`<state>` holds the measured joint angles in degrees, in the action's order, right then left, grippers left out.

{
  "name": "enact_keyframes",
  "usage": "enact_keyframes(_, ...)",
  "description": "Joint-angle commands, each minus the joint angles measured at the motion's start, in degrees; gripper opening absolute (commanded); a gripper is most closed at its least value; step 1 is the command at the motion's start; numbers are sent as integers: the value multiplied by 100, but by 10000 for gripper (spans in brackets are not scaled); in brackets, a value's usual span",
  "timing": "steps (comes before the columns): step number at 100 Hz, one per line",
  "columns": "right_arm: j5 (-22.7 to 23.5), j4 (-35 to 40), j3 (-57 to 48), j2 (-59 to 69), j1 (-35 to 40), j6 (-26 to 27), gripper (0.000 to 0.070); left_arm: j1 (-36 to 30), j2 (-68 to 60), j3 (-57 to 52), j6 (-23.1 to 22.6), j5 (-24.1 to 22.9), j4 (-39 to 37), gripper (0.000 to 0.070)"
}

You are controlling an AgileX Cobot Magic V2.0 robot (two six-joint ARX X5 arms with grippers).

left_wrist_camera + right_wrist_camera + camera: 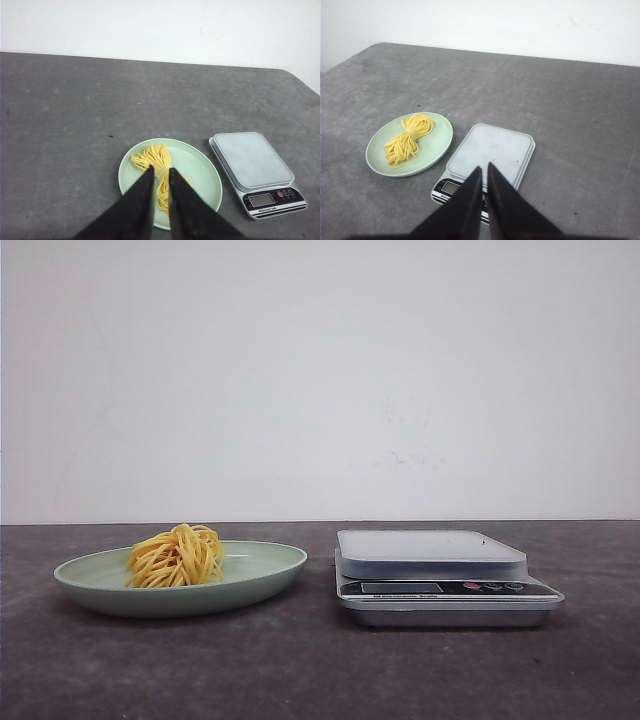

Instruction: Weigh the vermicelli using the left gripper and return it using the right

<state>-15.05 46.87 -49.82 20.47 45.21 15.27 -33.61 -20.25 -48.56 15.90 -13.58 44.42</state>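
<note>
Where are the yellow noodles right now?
In the front view the vermicelli lies in the green plate on the left of the table, beside the scale.

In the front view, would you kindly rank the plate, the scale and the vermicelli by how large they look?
Largest to smallest, in the front view:
1. Plate, widest, though only slightly wider than the scale, so these two are close.
2. Scale.
3. Vermicelli, clearly smallest.
</note>
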Motion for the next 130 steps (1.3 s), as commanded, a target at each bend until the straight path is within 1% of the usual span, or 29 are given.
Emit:
enact_keyframes(1,0,-83,-39,-2,42,57,7,87,107,-55,-232,-33,-81,16)
enact_keyframes(13,0,-85,-39,-2,42,57,7,664,306,22,-262,-26,-85,16)
enact_keyframes(23,0,-85,-39,-2,42,57,7,1292,474,304,-457,33,-229,16)
enact_keyframes(32,0,-85,-39,-2,42,57,7,1967,767,844,-739,356,-723,16)
enact_keyframes(42,0,-85,-39,-2,42,57,7,2516,1204,1530,-1036,761,-1331,16)
enact_keyframes(51,0,-85,-39,-2,42,57,7,2758,1587,2162,-1178,826,-1768,16)
enact_keyframes(64,0,-85,-39,-2,42,57,7,2870,2015,3036,-1246,826,-2295,16)
enact_keyframes(72,0,-90,-39,-2,42,57,7,2879,2006,3504,-1241,835,-2645,16)
enact_keyframes(80,0,-105,-42,-4,42,57,7,2876,2006,3932,-1231,960,-3003,16)
enact_keyframes(100,0,-105,-42,-4,42,57,7,2879,2006,4686,-1231,970,-3729,16)
enact_keyframes(105,0,-107,-42,-4,42,57,7,2879,2006,4782,-1239,970,-3816,16)
enact_keyframes(130,0,-107,-42,-4,42,57,7,2883,2006,4780,-1340,1005,-3348,16)
